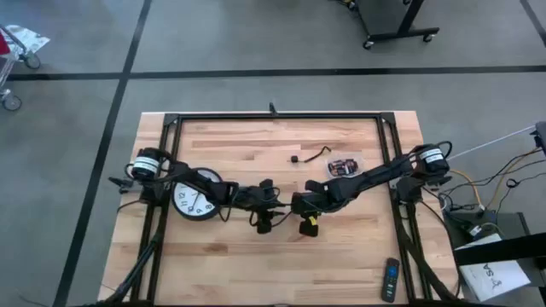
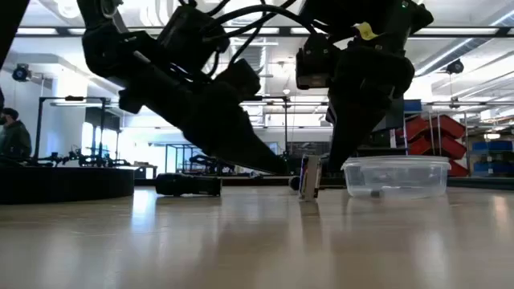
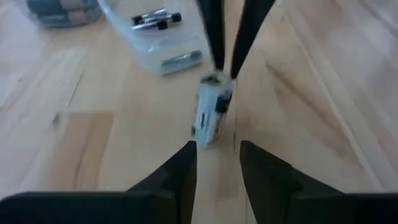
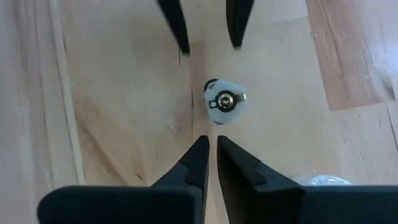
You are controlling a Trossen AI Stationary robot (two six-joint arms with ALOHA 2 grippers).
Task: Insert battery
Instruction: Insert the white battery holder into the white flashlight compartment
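A wooden tabletop (image 1: 341,247) is seen from above, with two dark robot arms reaching in from either side and meeting near its middle. The left pincer (image 1: 275,205) and the right pincer (image 1: 300,205) point at each other, tips close together. Between them a small pale battery (image 3: 211,112) holder stands roughly upright on the wood, leaning slightly. In the left wrist view, the left pincer's own two dark fingers (image 3: 180,168) are spread apart just short of the battery holder, not touching it, while the right pincer's thin fingertips show at the holder's far side, close to its top. In the right wrist view, the battery (image 4: 224,102) holder is seen end-on as a pale round shape with a metal cap, lying just beyond the right pincer's fingers (image 4: 199,158), which are nearly pressed together with only a narrow gap and hold nothing. In the low view, the battery (image 2: 310,178) holder stands on the tabletop beneath both arms, beside a clear plastic container (image 2: 395,177). From above, that container (image 1: 344,166) sits behind the right arm, near a small black flashlight with a strap. A round wall clock (image 1: 196,198) lies face up under the left arm. A remote control (image 1: 390,279) lies near the tabletop's front right corner.
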